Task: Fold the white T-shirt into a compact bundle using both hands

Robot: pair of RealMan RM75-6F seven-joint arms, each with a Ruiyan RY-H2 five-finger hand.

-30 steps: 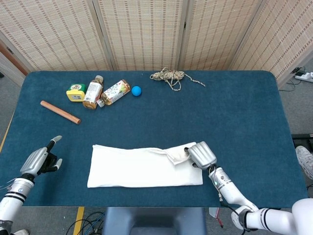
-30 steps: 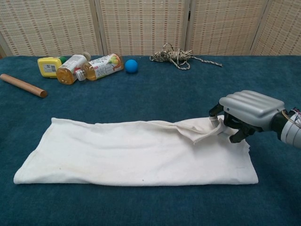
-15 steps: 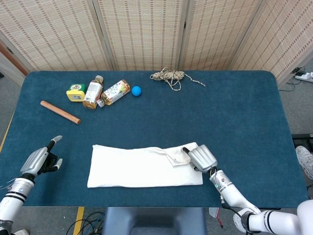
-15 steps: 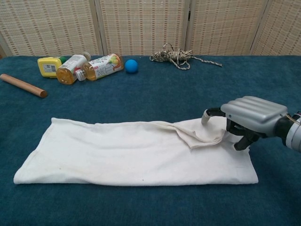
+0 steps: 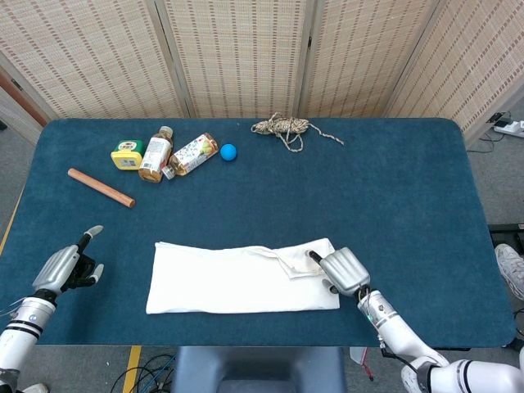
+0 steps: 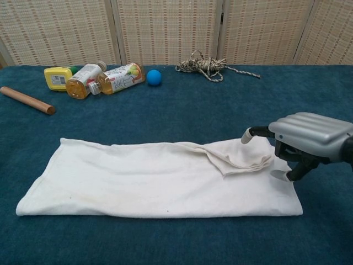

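A: Where's the shirt?

B: white T-shirt (image 5: 237,280) lies flat in a long strip near the front edge of the table (image 5: 393,205), roughly mid-width. There's a rumpled flap (image 6: 237,157) bunched on top at its right end.

A: R hand?

B: My right hand (image 6: 306,141) is at the shirt's right end, fingers apart, nothing in them. One fingertip (image 6: 246,135) sticks out over the flap and looks just clear of the cloth; another sits low by the shirt's right edge, can't tell if it touches. So let go, not gripping.

A: L hand?

B: left hand (image 5: 67,266) is near the front left corner, only in the head view. Well apart from the shirt, off to its left. Fingers spread, one pointing up and out, holding nothing.

A: Other stuff?

B: Back left area: wooden dowel (image 5: 101,187) lying at an angle, then a yellow container (image 5: 127,154), a brown bottle (image 5: 155,153) and a labelled bottle (image 5: 193,154), all on their sides, packed close. blue ball (image 5: 228,151) just beside the labelled one. Tangled rope (image 5: 286,128) near the back edge, mid-table. Wicker screen (image 5: 246,49) behind it all.
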